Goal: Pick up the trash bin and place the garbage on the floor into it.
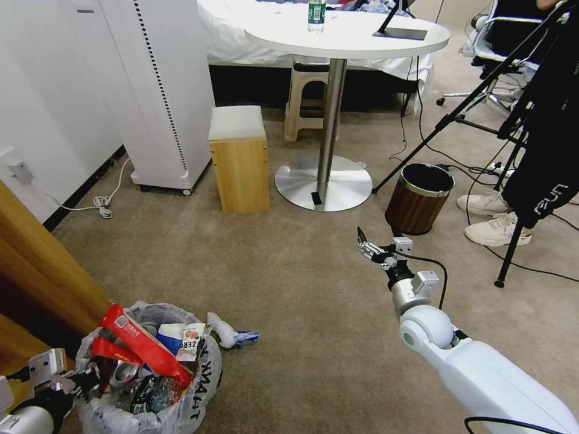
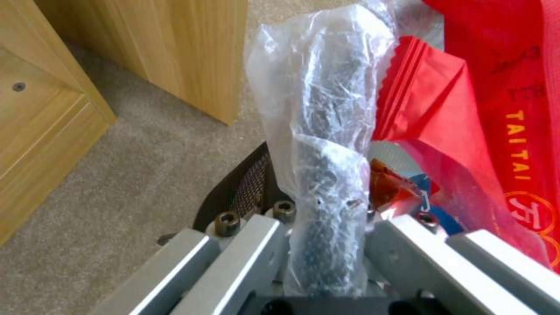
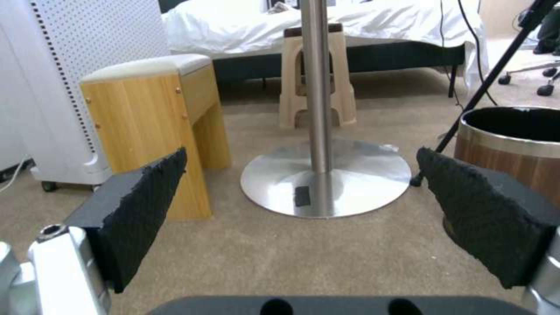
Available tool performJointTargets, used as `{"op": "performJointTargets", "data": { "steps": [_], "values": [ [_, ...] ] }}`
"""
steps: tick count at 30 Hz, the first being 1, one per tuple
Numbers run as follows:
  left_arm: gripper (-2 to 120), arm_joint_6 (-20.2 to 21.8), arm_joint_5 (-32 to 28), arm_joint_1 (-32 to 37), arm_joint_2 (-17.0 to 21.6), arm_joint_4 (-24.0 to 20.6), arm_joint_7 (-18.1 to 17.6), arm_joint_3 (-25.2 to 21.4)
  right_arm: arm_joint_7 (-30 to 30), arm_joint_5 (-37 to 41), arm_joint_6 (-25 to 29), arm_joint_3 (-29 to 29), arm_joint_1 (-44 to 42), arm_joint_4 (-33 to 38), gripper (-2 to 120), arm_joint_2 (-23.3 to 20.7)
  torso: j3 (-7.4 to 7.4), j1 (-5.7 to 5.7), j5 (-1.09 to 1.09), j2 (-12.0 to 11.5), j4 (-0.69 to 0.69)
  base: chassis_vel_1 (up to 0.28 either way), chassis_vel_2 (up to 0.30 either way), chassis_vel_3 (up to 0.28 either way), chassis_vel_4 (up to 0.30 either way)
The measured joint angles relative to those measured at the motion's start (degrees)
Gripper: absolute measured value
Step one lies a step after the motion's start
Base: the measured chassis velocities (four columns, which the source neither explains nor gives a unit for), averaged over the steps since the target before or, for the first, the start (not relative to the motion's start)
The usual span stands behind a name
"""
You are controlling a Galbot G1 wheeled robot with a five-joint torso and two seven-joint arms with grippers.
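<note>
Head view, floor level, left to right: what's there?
Left hand → bag-lined black trash bin → crumpled white tissue → wooden stool → round steel table base → right hand → wood-grain bin → white sneakers.

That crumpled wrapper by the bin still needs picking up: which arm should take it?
Probably the right. The right gripper hangs open and empty above the floor, while the left gripper is clamped on the trash bin rim. The wrapper lies beside the bin.

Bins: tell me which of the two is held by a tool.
The trash bin with the clear printed bag, gripped at its rim by the left tool; the wood-grain bin stands untouched.
</note>
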Motion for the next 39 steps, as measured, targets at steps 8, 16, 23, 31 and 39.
{"op": "performJointTargets", "data": {
  "steps": [8, 16, 23, 31, 39],
  "values": [
    [1, -0.2, -0.1, -0.2, -0.2, 0.1, -0.5, 0.1, -0.1, -0.1, 0.3, -0.4, 0.2, 0.0, 100, 0.0, 0.00, 0.00, 0.00, 0.0, 0.00, 0.000, 0.000, 0.000, 0.000],
    [1, -0.2, -0.6, -0.4, 0.0, 0.4, -0.6, -0.4, -0.2, 0.2, 0.4, -0.4, 0.4, -0.2, 100, -0.1, 0.00, 0.00, 0.00, 0.0, 0.00, 0.000, 0.000, 0.000, 0.000],
    [1, -0.2, -0.7, -0.3, 0.0, 0.7, -0.6, -0.7, -0.3, 0.2, 0.5, -0.7, 0.5, -0.4, 100, 0.1, 0.00, 0.00, 0.00, 0.0, 0.00, 0.007, 0.006, 0.004, 0.006],
    [1, -0.2, -0.9, -0.3, 0.1, 0.9, -0.6, -1.0, -0.3, 0.2, 0.5, -1.1, 0.9, -0.6, 100, 0.4, 0.00, -0.01, 0.00, 0.0, 0.00, 0.003, 0.007, 0.003, 0.004],
    [1, -0.3, -0.9, -0.5, 0.0, 1.0, -0.6, -0.8, -0.4, 0.2, 0.6, -1.1, 0.8, -0.7, 100, 0.3, 0.00, 0.00, 0.00, 0.0, 0.00, 0.004, 0.013, 0.006, 0.011]
  ]
}}
